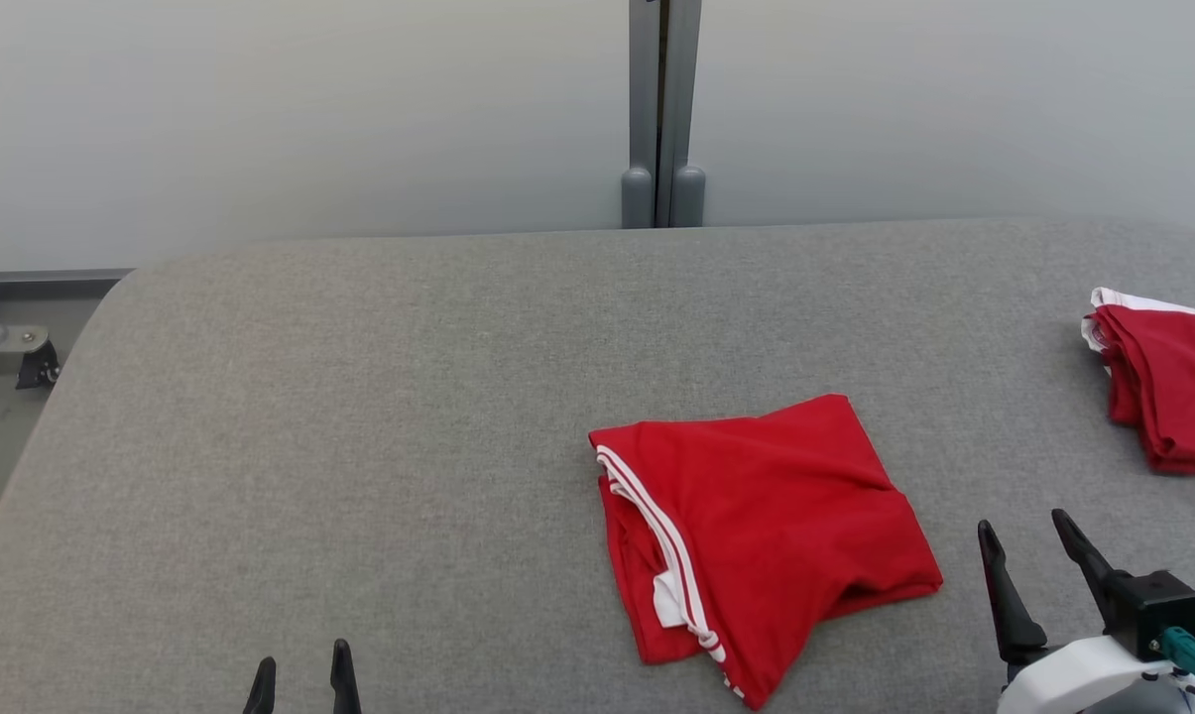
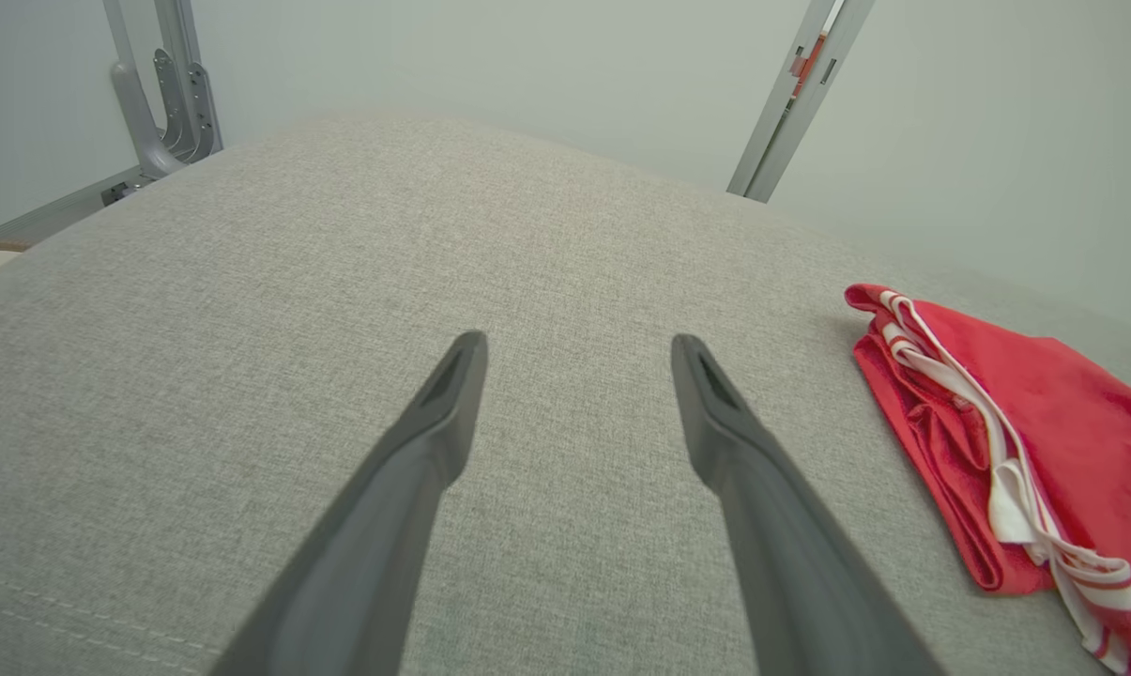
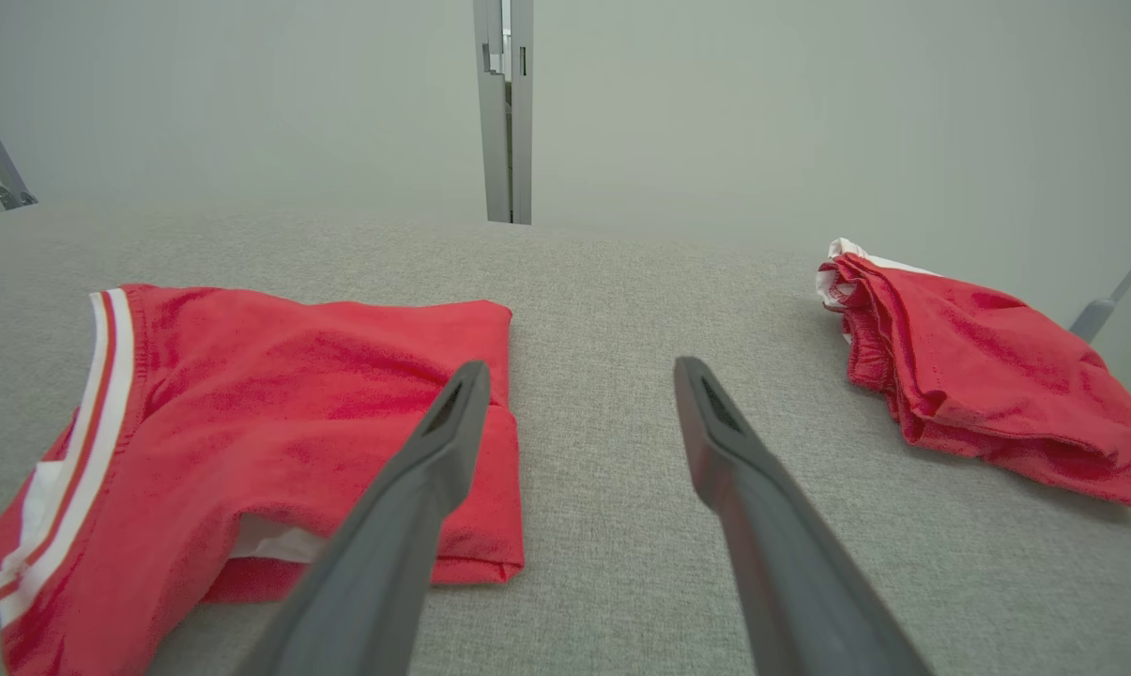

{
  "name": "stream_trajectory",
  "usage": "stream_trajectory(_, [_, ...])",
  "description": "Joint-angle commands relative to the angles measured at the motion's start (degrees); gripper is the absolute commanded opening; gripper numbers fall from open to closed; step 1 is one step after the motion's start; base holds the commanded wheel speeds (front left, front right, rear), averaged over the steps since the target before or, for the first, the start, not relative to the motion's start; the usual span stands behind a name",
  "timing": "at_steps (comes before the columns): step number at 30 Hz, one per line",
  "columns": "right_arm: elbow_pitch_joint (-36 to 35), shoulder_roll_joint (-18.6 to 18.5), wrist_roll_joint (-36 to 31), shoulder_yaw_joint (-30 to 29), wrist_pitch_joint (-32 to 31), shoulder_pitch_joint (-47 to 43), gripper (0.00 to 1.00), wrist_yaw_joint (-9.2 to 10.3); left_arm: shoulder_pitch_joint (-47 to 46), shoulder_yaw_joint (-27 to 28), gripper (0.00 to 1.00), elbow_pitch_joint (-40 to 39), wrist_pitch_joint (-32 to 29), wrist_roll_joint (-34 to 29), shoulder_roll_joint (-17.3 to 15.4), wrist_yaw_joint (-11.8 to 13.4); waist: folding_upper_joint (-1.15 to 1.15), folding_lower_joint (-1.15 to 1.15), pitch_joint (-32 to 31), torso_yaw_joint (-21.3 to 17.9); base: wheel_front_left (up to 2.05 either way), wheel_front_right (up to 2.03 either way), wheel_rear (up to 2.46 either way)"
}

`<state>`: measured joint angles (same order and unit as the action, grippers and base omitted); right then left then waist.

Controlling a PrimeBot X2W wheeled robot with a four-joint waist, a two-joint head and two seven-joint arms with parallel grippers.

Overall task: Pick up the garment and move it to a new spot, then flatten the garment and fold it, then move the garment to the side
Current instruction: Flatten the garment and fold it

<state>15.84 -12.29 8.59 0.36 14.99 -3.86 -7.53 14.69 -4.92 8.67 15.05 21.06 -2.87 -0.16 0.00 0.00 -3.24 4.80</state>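
A red garment (image 1: pixel 766 526) with white stripes along its trim lies folded into a rough square on the grey table (image 1: pixel 359 416), right of centre. My right gripper (image 1: pixel 1023 523) stands open just to the right of it, apart from the cloth. In the right wrist view the garment (image 3: pixel 274 413) lies under and left of the left finger of the open right gripper (image 3: pixel 581 364). My left gripper (image 1: pixel 301 656) is open at the table's near edge, well left of the garment. In the left wrist view the open left gripper (image 2: pixel 579 340) has the garment (image 2: pixel 1044 441) at its right.
A second red garment (image 1: pixel 1167 397) with white trim lies bunched at the table's right edge, and it also shows in the right wrist view (image 3: pixel 978 376). A grey post (image 1: pixel 662 109) stands behind the table against a pale wall. A metal frame (image 1: pixel 2 342) sits at far left.
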Motion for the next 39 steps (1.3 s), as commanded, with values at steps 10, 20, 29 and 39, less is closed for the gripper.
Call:
stream_trajectory(10, [9.7,-0.8,0.2,10.5,-2.2,14.2,0.0,0.08,-1.9,-1.7,1.0,0.5,0.1,0.0,-0.1,-0.2,0.0,0.0,2.5,0.3,0.0,0.0,0.0])
stream_trajectory(20, [28.0,-0.1,1.2,18.2,-8.7,24.5,0.0,0.09,-3.2,-3.8,1.0,1.5,0.1,0.7,-0.1,0.0,0.0,0.0,3.7,2.4,0.0,0.0,0.0])
stream_trajectory(29, [29.0,-1.0,8.7,27.8,-11.7,19.7,0.0,0.07,-1.8,-3.2,1.0,1.0,0.1,0.6,-0.1,0.2,0.0,0.0,4.1,1.8,0.0,0.0,0.0])
stream_trajectory(39, [26.4,2.3,11.5,32.2,-9.4,21.0,0.0,-0.03,-3.4,-3.3,1.0,1.3,0.1,0.0,-0.1,-0.2,0.0,0.0,4.6,1.0,0.0,0.0,0.0])
